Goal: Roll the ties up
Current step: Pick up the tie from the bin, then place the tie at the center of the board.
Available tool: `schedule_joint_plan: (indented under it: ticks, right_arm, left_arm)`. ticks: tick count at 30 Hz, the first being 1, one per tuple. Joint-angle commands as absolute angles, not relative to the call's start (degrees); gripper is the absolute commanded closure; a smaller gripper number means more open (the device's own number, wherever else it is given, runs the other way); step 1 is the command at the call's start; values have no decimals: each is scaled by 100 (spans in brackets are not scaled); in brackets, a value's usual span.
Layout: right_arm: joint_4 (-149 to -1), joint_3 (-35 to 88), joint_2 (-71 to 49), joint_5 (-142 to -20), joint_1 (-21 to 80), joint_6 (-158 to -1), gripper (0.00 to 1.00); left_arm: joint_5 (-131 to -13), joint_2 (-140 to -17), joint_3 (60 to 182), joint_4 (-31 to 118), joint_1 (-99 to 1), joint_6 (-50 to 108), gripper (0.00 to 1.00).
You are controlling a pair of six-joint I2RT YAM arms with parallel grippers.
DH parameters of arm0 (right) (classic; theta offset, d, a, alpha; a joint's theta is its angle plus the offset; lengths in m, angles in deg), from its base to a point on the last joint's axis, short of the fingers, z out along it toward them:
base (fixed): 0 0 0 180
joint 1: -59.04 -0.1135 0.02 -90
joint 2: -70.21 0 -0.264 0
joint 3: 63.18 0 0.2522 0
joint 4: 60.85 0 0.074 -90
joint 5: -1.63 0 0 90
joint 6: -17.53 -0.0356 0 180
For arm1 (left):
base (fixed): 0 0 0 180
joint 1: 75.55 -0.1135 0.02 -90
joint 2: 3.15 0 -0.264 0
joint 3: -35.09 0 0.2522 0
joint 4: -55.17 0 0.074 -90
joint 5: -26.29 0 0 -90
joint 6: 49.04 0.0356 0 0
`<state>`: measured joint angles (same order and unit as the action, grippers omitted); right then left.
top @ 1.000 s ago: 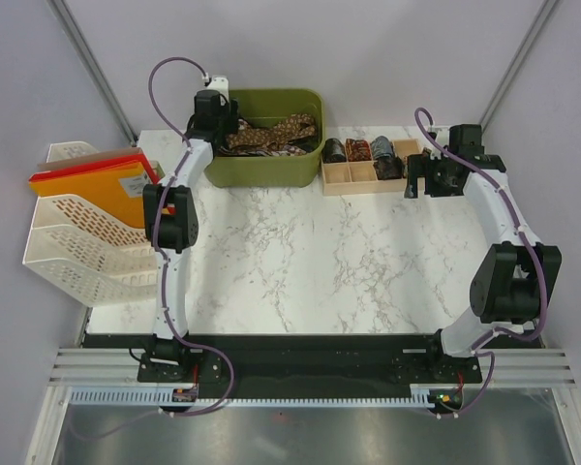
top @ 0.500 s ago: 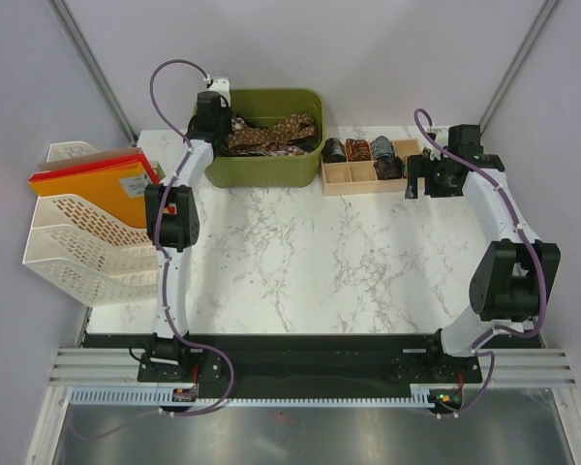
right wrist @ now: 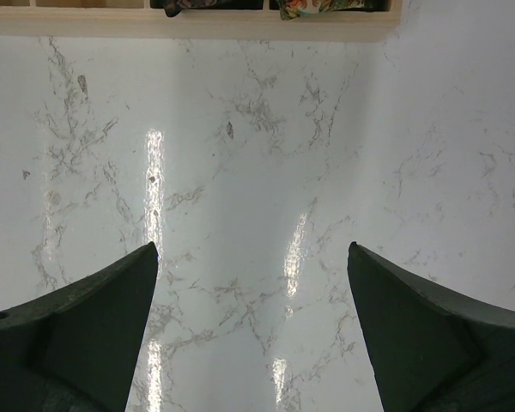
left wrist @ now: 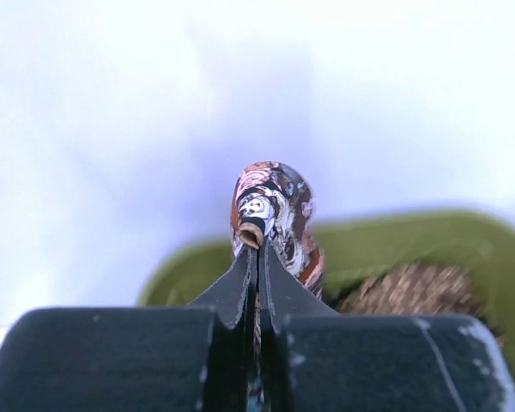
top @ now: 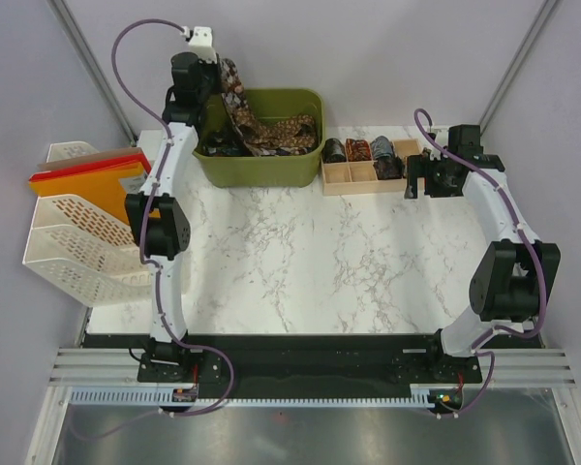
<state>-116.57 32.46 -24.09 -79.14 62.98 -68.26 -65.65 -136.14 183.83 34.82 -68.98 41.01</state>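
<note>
One paisley tie (top: 240, 107) hangs from the left fingers (top: 215, 71) into the green bin (top: 261, 172), its tail seemingly tangled there, so it may snag. Left wrist: the fingers pinch only a fold, which could slip. Right wrist: the right fingers (right wrist: 86, 335) gape empty above the counter (right wrist: 257, 154).

Two grippers: left gripper (left wrist: 257, 251) and right gripper (right wrist: 253, 257). One green bin (top: 261, 172); one paisley tie (left wrist: 279, 202) raised, the other ties (top: 283, 130) too tangled to count. One wooden tray (top: 353, 176), at least three rolled ties (top: 358, 149). One white rack (top: 77, 247).
</note>
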Motion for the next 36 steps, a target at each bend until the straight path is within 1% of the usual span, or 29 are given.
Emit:
schedule_joint_plan:
  ticks: [1,10,18,23,30,34,36]
  right_arm:
    - [-11452,3337,-2102,-7791,6273,-6930,2]
    - [-11390,3223,-1794,-7747,6273,-6948,2]
    - [-11328,3196,-1645,-7695,6273,-6948,2]
    - [-11294,3240,-1574,-7616,6273,-6965,2]
    - [-11276,3390,-1530,-7519,6273,-7080,2]
    - [-11258,3416,-1495,-7475,6282,-7220,2]
    - [-11276,3407,-1460,-7352,6282,-7238,2]
  left_arm:
    - [-6871,-12692,18728,4026,-6799,4087,98]
    - [-6872,-12199,18842,4114,-6509,4667,98]
    - [-6960,-11820,19123,4404,-6079,4878,98]
    - [-7074,-11478,19238,4422,-5807,4720,98]
    - [-7356,-10907,19229,4176,-4797,4580,98]
    - [-7496,-10608,19203,3816,-4251,4151,98]
    - [-7819,-10441,19081,3397,-4049,3851,98]
